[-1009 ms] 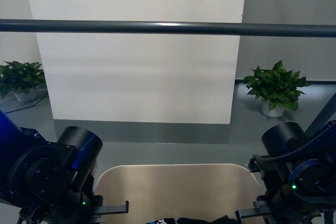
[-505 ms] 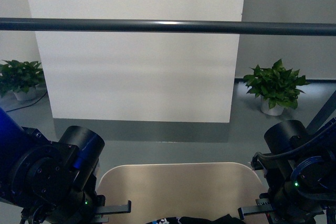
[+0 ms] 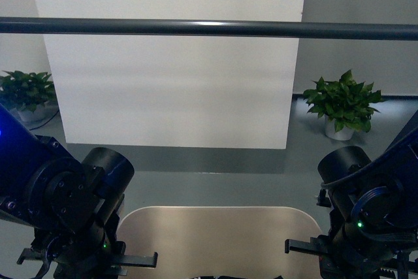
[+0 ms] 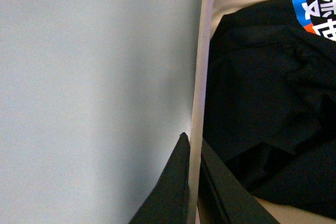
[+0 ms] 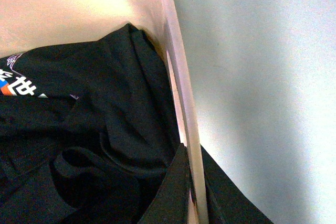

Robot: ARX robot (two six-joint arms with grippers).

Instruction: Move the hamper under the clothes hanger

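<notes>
Front view shows clothes hanger (image 3: 209, 28); wrist views show clothing (image 4: 262, 103) inside the hamper (image 4: 202, 51).

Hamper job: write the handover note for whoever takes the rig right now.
Left gripper: shut on the hamper rim, one finger inside, one outside.
Right gripper: shut on the opposite rim in the same way.
Hamper: low between both arms, close to the robot, with black clothes inside. The hanger bar crosses the upper part of the front view.
Done: both grips are taken.
Left: set the hamper under the bar and release. These views do not show whether it already sits directly below the bar.
</notes>
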